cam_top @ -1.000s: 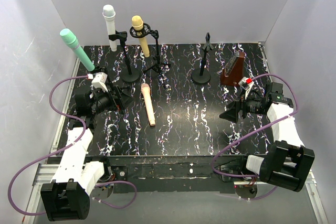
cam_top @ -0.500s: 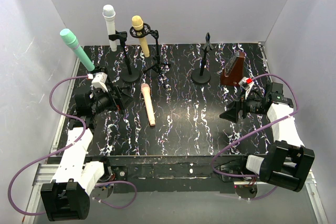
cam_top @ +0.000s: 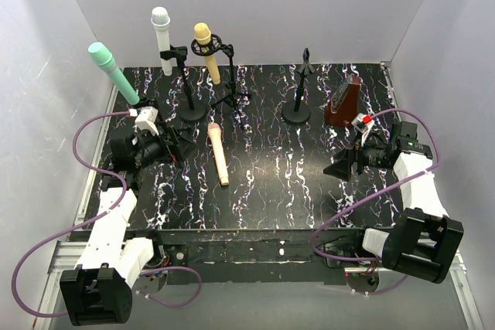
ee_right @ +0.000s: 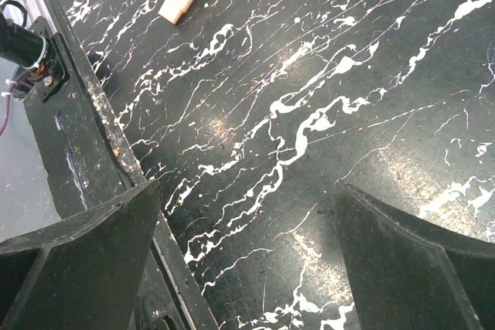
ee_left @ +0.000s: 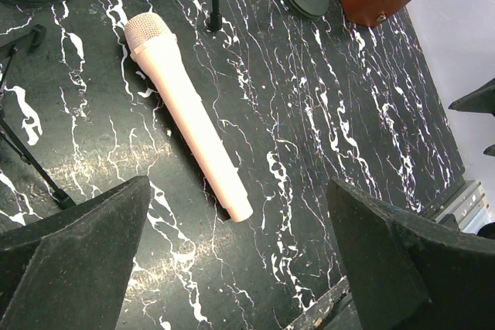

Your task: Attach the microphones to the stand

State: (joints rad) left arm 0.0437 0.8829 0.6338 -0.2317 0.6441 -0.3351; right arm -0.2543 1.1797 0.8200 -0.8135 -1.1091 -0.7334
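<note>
The peach microphone [cam_top: 218,154] lies unattached, left of centre; left end effector [cam_top: 173,149] and right end effector [cam_top: 341,166] are wide, empty; next, probably, the right moves.

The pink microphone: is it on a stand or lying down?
Lying down. The pink microphone lies flat on the black table, its head pointing away from the arms.

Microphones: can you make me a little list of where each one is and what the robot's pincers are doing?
mint green microphone: raised and tilted, far left
white microphone: upright, clipped on the round-base stand
yellow microphone: on the tripod stand
peach-pink microphone: lying flat on the table, not on a stand
empty stand: next to the brown metronome
left pincer: open, holding nothing, beside the peach-pink microphone
right pincer: open, holding nothing
</note>
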